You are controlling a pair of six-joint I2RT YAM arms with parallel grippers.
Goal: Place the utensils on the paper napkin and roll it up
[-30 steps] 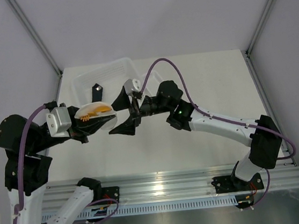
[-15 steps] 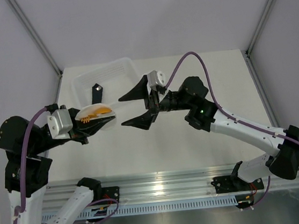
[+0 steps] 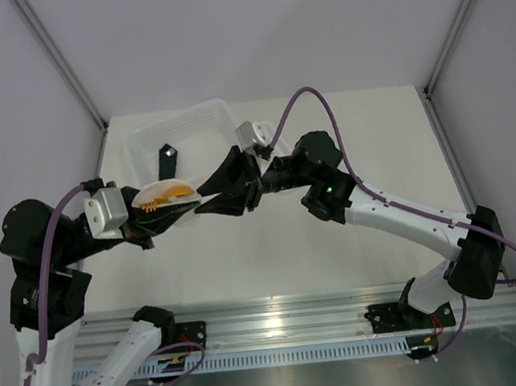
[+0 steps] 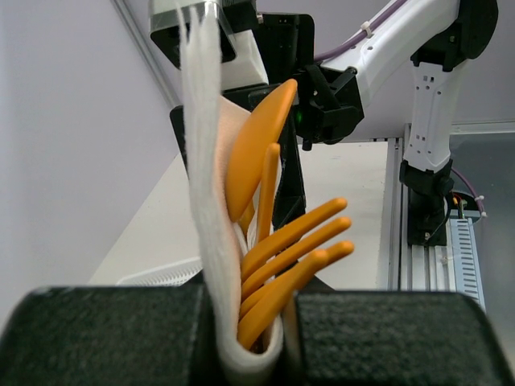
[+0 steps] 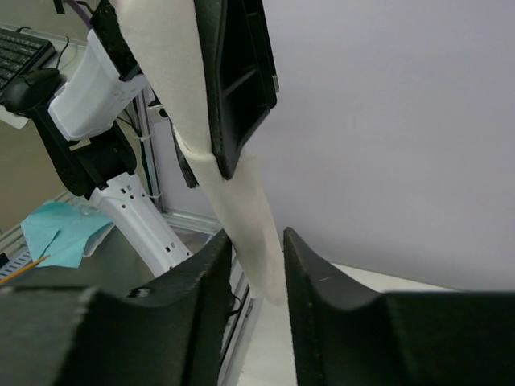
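At the bottom of the top view, a metal rail (image 3: 282, 325) carries both arm bases along the near edge of the worktop (image 3: 383, 141). Just above it, left of centre, the left gripper (image 3: 162, 216) is held off the worktop. Its jaws are pressed together on the paper napkin (image 3: 146, 191), which is folded around the utensils (image 3: 172, 192), so orange shows along the top of the white fold.

In the left wrist view the fold rises as a narrow white band from between the two black fingers (image 4: 105, 338) at the bottom of the frame. The orange pieces sit inside it. The spoon (image 4: 257, 145) reaches up to the centre with its bowl on edge, a slim stick lies beside it, and four rounded prongs fan out to the right.

The right gripper (image 3: 200, 202) comes in from right of centre, with its tips at the right end of the napkin. In the right wrist view a strip of the white sheet hangs down between its two fingers. The jaws stand part-way closed with a narrow gap that the strip fills. I cannot tell whether they actually pinch it.

Farther back, at upper centre, a white plastic tray (image 3: 205, 120) sits on the worktop. A black bar (image 3: 165, 159) with a white dot lies inside it.
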